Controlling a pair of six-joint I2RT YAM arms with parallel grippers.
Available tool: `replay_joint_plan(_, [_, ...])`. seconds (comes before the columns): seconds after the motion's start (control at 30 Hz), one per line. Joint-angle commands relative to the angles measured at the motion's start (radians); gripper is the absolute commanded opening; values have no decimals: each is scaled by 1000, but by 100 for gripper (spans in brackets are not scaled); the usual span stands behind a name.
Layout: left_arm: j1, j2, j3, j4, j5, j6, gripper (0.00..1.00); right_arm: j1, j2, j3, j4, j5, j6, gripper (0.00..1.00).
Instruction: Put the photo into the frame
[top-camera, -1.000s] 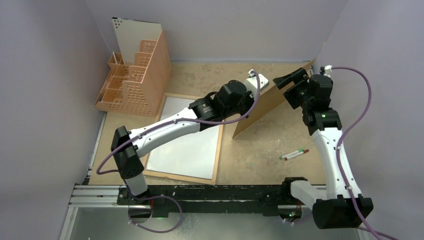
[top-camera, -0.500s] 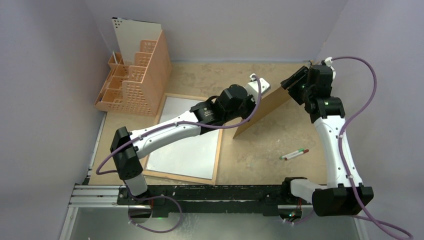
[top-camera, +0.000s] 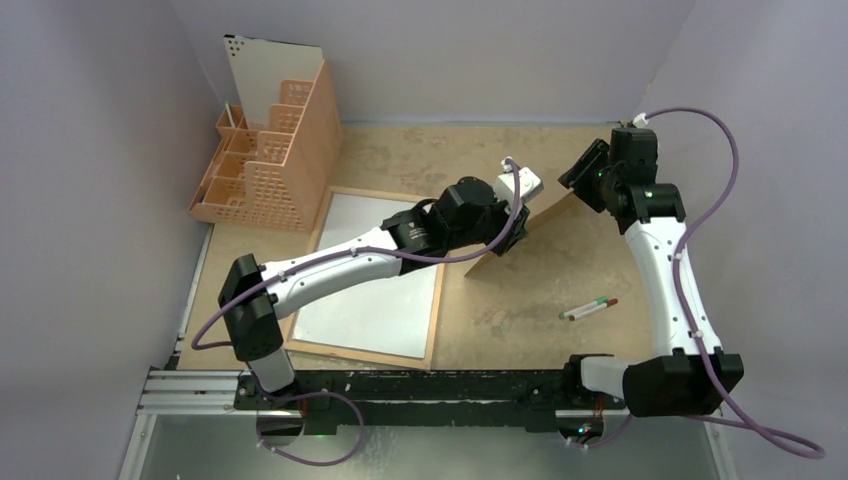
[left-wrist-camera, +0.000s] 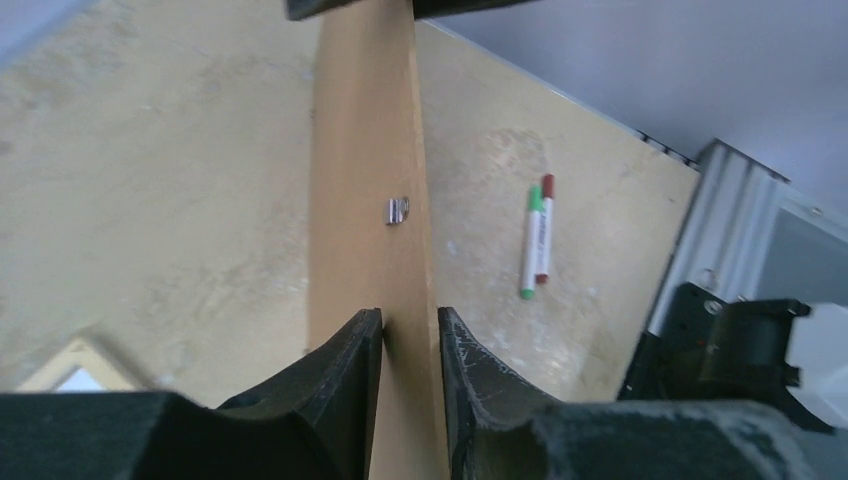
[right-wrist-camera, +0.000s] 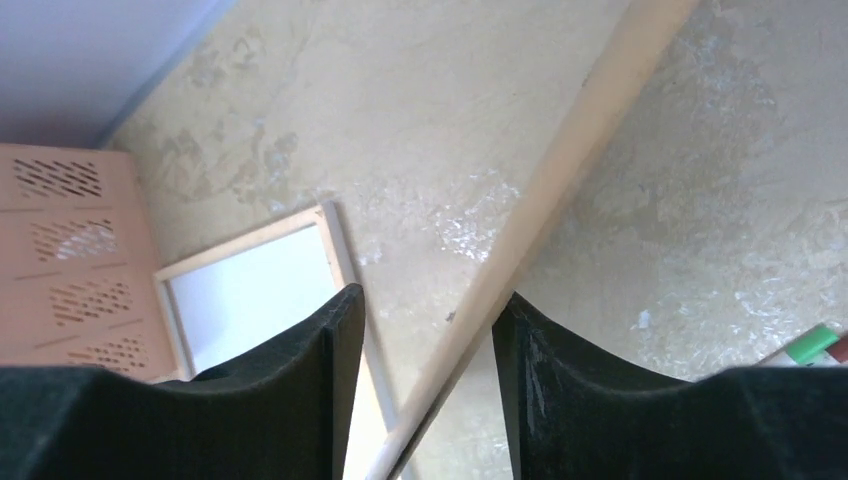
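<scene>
The frame (top-camera: 437, 300) lies flat at left centre, light wood back rim up. Inside the rim is a plain white rectangle (top-camera: 370, 290), seemingly the photo's white reverse; no printed scene shows. Rim (right-wrist-camera: 335, 240) and white rectangle (right-wrist-camera: 250, 290) also show in the right wrist view. My left gripper (top-camera: 515, 235) (left-wrist-camera: 410, 315) is starting to open around the brown hardboard backing sheet (top-camera: 548, 212) (left-wrist-camera: 365, 150), holding it tilted on its lower edge. My right gripper (top-camera: 583, 178) (right-wrist-camera: 430, 295) is open, with the sheet's top edge (right-wrist-camera: 570, 160) running between its jaws.
Two markers (top-camera: 588, 308) (left-wrist-camera: 535, 240) lie on the table right of centre. A peach desk organiser (top-camera: 270, 150) stands at the back left. Grey walls close in the table on three sides.
The backing sheet has tipped more upright. My left gripper came down and nearer with it. My right gripper has shifted down and slightly nearer, and the sheet's upper corner no longer reaches past it.
</scene>
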Motion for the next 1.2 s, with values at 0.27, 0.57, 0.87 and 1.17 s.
replay_joint_plan(0.27, [-12, -4, -45, 54, 227, -98, 34, -32, 21, 81, -65, -53, -81, 21])
replay_joint_plan(0.57, [-12, -62, -37, 26, 280, -105, 68, -88, 18, 73, 6, -69, -68, 0])
replay_joint_plan(0.87, [-9, -148, -65, -36, 109, -130, 80, -230, -27, -30, 321, -327, -95, 0])
replay_joint_plan(1.17, [250, -272, -274, -166, -184, -338, 81, -238, -83, -140, 615, -628, -71, 0])
